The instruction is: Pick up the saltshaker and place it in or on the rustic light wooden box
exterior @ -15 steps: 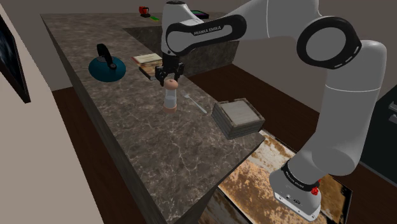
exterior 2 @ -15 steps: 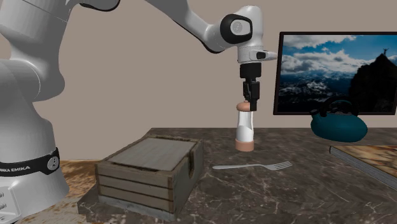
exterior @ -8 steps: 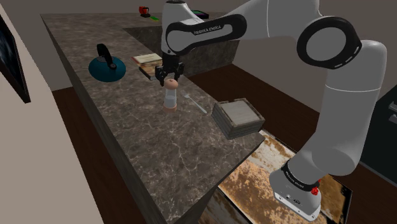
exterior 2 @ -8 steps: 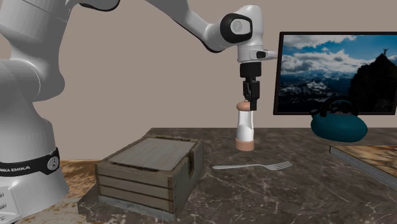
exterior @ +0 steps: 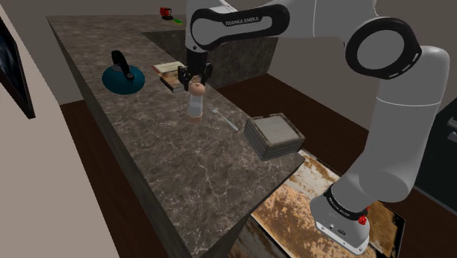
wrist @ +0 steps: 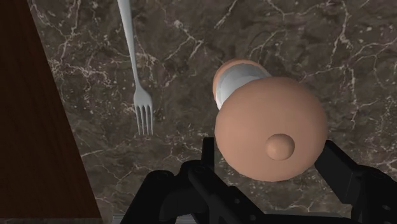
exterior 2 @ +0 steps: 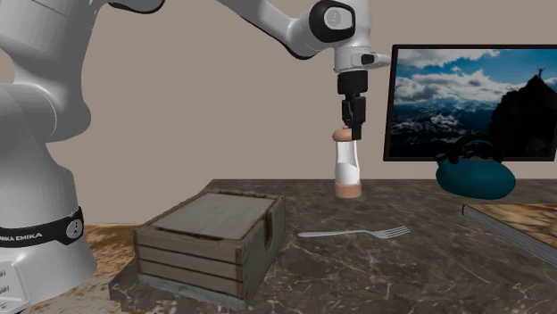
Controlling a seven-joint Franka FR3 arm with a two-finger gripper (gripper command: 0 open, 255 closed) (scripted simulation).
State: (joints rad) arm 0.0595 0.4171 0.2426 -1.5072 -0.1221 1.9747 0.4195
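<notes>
gripper pinches shaker by its cap over a marble counter

the white arm (exterior: 395, 88) reaches over a dark, veined counter (exterior: 183, 176) and points its black gripper (exterior: 195, 80) straight down. the jaws are pinched on the rounded tan cap of the shaker (exterior: 195, 101), one finger on each side. in the wrist view the black fingers (wrist: 347, 175) clasp that cap, and the shaker (wrist: 270, 130) leans a little, so its pale body and tan base show past the cap. from the side, the gripper (exterior 2: 351, 129) holds the shaker (exterior 2: 346, 169) with a slight tilt. i cannot tell if the base touches the counter or hangs just above it.

a silver fork (exterior: 223, 117) lies flat just beside the shaker, on the shoulder view's right of it. in the wrist view the fork (wrist: 135, 63) is apart from the shaker, tines toward the gripper.

the slatted box (exterior: 275, 137) sits further to the shoulder view's right, near the counter's edge, beyond the fork and well apart from the shaker. in the second exterior view the box (exterior 2: 210, 241) is near the camera, to the left, and the fork (exterior 2: 354, 233) lies between it and the shaker.

a teal kettle (exterior: 123, 75) stands to the shoulder view's left of the gripper, and a book (exterior: 170, 71) lies between them. a mountain picture (exterior 2: 473, 103) hangs on the wall behind the kettle (exterior 2: 475, 176).
</notes>
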